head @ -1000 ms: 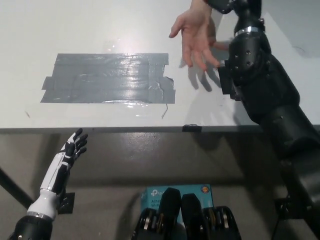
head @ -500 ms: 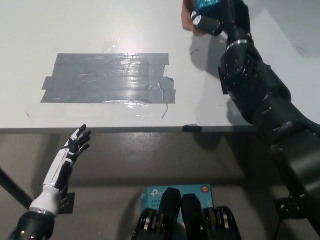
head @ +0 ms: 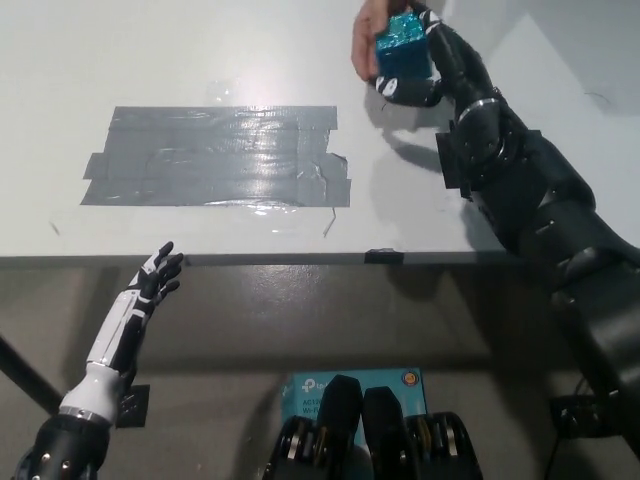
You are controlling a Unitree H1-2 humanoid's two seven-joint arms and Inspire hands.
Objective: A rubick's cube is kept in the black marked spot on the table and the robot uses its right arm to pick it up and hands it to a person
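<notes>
My right hand point(head: 428, 62), far right, grasps the cube point(head: 402, 47) against a person's hand point(head: 366, 38); my left hand point(head: 150, 288), near left, fingers spread.

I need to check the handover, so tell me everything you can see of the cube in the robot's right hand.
The small blue-teal Rubik's cube shows glossy, foil-like faces, the top one brighter. It is held above the white table, near the picture's top edge, tilted slightly. The black right hand grips it from the right and below. A person's hand is at its left side, apparently touching it. Its tiles are too small to tell apart.
</notes>
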